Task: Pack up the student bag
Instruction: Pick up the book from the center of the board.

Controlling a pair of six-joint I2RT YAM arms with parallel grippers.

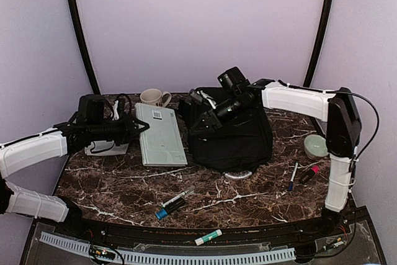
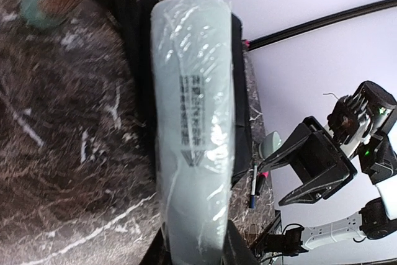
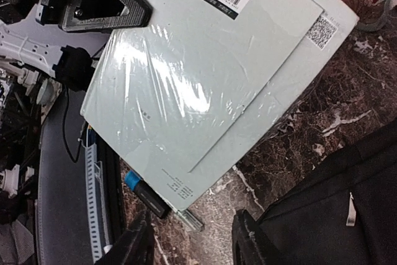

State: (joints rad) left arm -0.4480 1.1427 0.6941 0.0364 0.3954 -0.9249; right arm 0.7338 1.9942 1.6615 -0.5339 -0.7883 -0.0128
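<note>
Between the fingers of the left pincer (image 1: 142, 127) a wrapped pack of pale green notebooks (image 1: 160, 136) is being clamped by the edge facing that arm, its long axis running away from the arm bases. Just beyond the pack's other edge, to this pincer's right, the black backpack (image 1: 232, 134) is lying on the marbled table (image 1: 111, 190), its long side roughly parallel to the pack. Over the backpack's top left corner the right pincer (image 3: 189, 241) is hanging with fingers spread and nothing between them, so it is sitting nearer the backpack, while the left one is holding what probably needs sliding rightward inside
</note>
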